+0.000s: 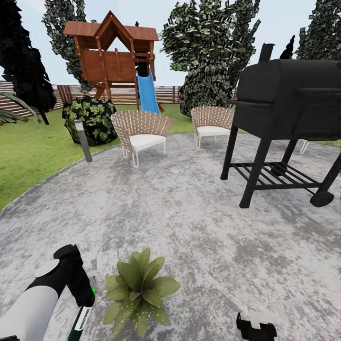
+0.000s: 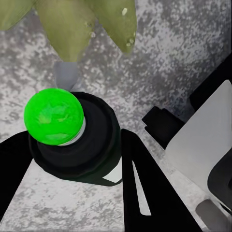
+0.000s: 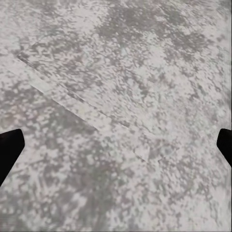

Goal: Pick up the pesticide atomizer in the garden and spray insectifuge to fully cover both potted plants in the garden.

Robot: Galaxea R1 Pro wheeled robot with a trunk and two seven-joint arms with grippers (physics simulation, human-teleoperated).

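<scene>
Beside the potted plant (image 1: pixel 139 291), the left jaws clamp the pesticide atomizer (image 2: pixel 72 137); the right jaws gape wide, empty.

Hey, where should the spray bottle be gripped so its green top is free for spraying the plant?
Around the spray bottle's dark round body, just below the green top, coming from two opposite sides. The left hand holds it so: a finger on each side, top clear and facing the plant.

The left arm (image 1: pixel 28 308) is a smooth white tube ending in a black wrist and tool (image 1: pixel 80 303).
</scene>
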